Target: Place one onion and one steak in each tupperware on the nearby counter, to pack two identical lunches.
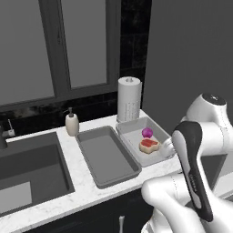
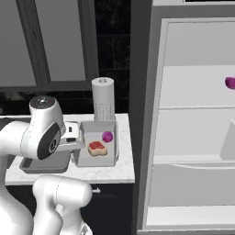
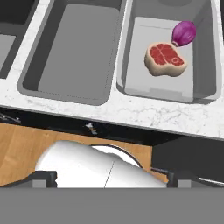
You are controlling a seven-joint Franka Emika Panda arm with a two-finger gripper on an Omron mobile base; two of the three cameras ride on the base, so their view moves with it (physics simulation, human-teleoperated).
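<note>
Two grey tupperware stand side by side on the white counter. The left tupperware is empty. The right tupperware holds a purple onion and a red steak, touching each other. My gripper is open with nothing between its fingers. It hangs above the counter's front edge, looking down on both containers. A second purple onion lies on a shelf of the open fridge at the right.
A paper-towel roll stands behind the right tupperware. A soap dispenser sits behind the left one, beside the dark sink. The open white fridge stands right of the counter. Dark cabinet fronts and wood floor lie below.
</note>
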